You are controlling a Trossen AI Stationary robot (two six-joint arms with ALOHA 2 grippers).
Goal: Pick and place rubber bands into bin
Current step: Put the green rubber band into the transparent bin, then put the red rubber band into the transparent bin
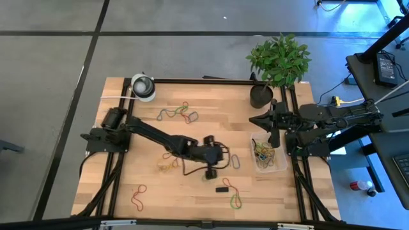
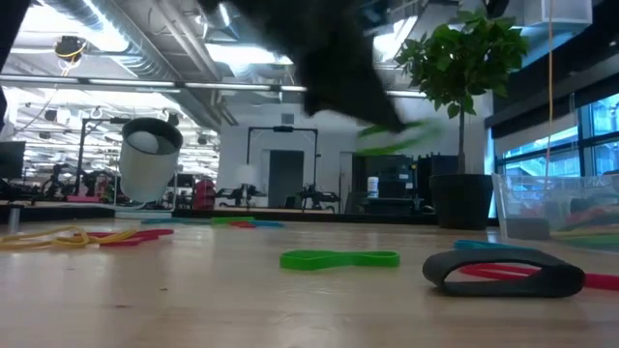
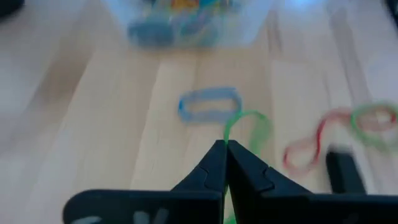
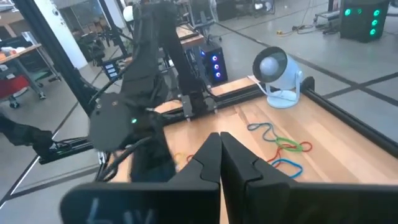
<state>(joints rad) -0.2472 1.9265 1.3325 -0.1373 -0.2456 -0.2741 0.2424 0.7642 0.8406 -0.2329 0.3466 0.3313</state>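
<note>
I have the left end effector (image 3: 225, 146) pressed together on a green band (image 3: 249, 121), the loop trailing out past the fingertips toward the bin (image 3: 186, 25). In the high view that end effector (image 1: 220, 156) sits mid-frame, and the bin (image 1: 268, 156) lies to its right, near, with a blue band (image 1: 235, 161) on the desk (image 1: 192, 134) between them. So the carry runs rightward, almost straight along the fingers' line. The bin already holds several bands. The right end effector (image 4: 219, 149) is pressed together on nothing and waits at the bin's upper edge (image 1: 273, 131); it is nearer the bin, but mine holds the band.
</note>
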